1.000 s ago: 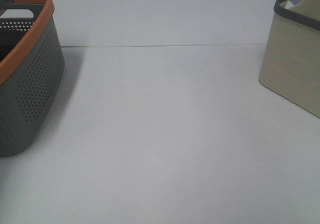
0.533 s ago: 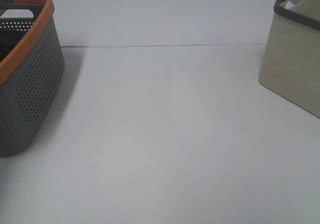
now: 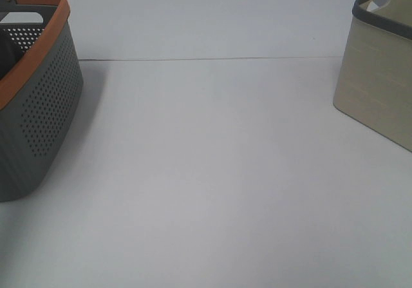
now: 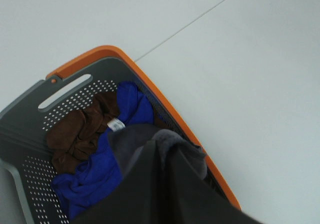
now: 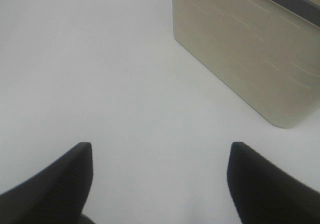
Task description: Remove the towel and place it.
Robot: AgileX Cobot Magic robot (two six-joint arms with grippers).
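Towel (image 4: 165, 184) is hanging above the basket (image 4: 110, 50), apparently pinched in the left end effector's closed jaws. Lifting up until it is clearing the rim is avoiding dragging the blue cloth (image 4: 95, 176). Right end effector (image 5: 157, 151) is hovering, jaws apart, over the bench (image 5: 100, 58)
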